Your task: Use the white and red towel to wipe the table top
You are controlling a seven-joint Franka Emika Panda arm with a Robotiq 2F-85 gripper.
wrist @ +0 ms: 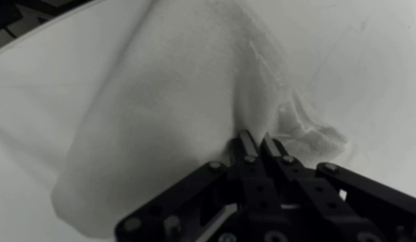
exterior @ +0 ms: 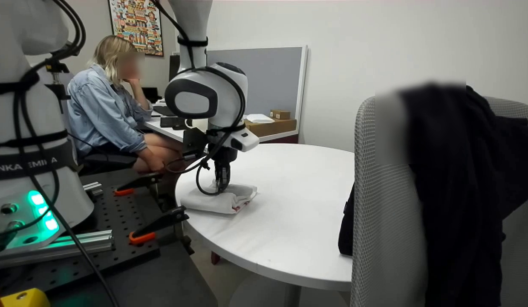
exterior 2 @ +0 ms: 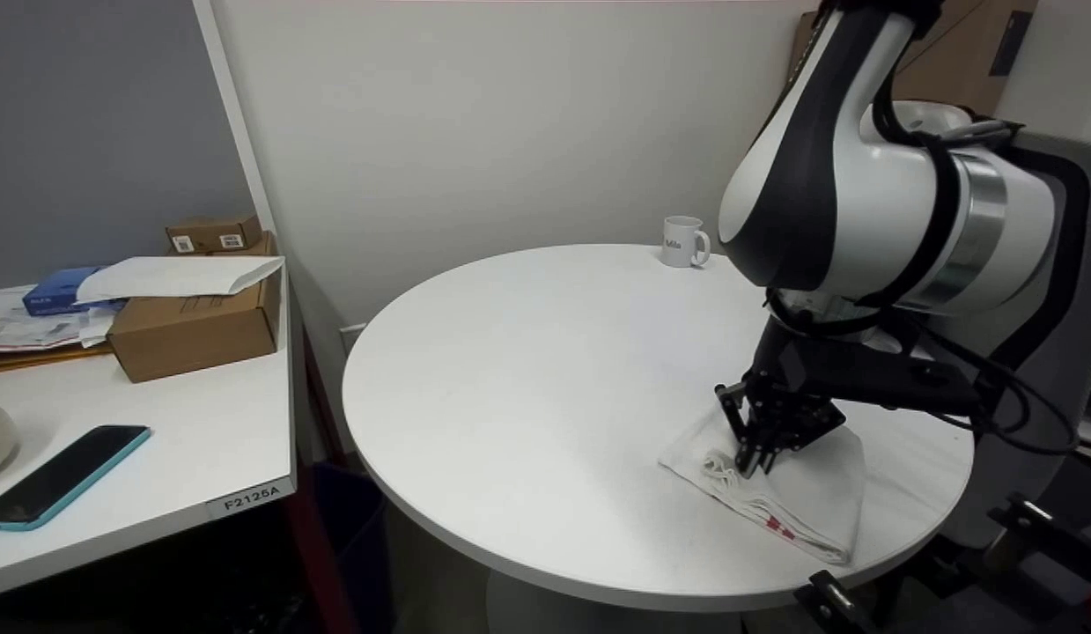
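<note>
Counted one white and red towel, folded on one round bench; one mug; one end effector, clamped on towel. In an exterior view, saw bench partly hidden by chair.

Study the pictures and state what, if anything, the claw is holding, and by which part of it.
The claw holds the white and red towel, pinching a raised fold of the cloth near a crumpled edge.
</note>
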